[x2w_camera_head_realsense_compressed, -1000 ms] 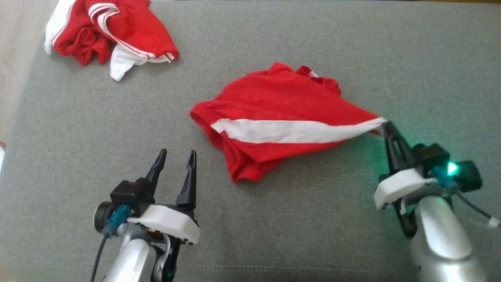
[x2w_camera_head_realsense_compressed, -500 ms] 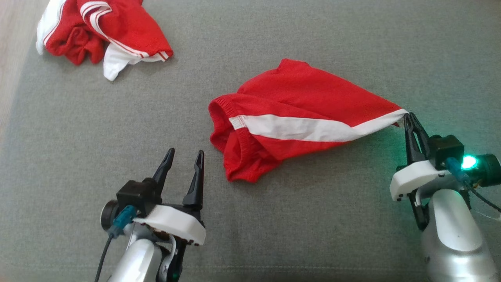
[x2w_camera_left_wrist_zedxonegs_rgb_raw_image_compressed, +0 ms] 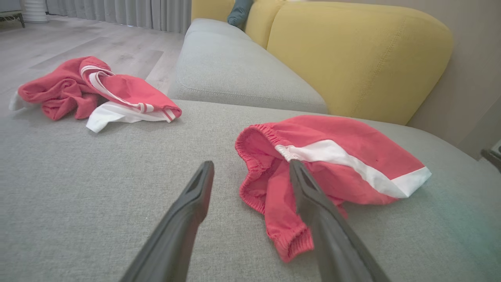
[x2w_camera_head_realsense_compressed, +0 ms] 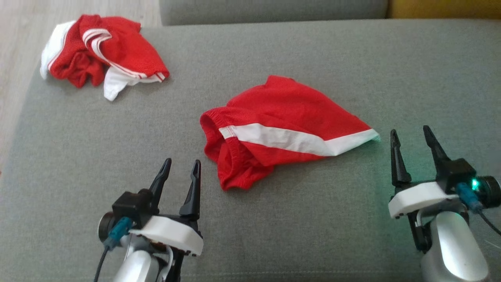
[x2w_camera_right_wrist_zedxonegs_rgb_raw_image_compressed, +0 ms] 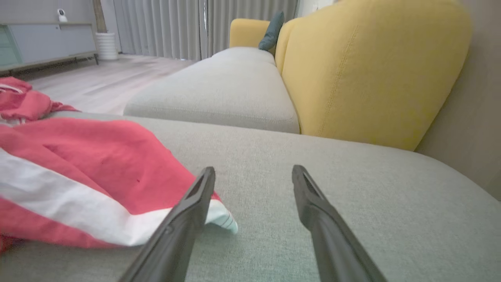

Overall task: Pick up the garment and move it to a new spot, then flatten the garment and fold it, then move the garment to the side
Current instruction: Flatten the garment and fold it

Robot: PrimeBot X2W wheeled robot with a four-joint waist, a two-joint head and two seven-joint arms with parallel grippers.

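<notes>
The garment [x2w_camera_head_realsense_compressed: 282, 125] is laid across the sofa [x2w_camera_head_realsense_compressed: 313, 227], long axis running left to right between the claws. Its waistband [x2w_camera_head_realsense_compressed: 213, 117] lies nearest the left claw [x2w_camera_head_realsense_compressed: 182, 161], its white corner [x2w_camera_head_realsense_compressed: 366, 137] just beside the right claw [x2w_camera_head_realsense_compressed: 409, 130]. Both claws are spread, empty.

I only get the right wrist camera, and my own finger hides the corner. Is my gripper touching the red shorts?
Observer: No. In the head view the right gripper is open, and the white corner of the shorts lies beside it with a gap between them.
Operator: Where is my other hand?
Observer: The left gripper is open too, near the other end of the shorts and not touching them.
Operator: Are the shorts flat?
Observer: Not yet. The left wrist view shows the elastic waistband gaping open and bunched.
</notes>
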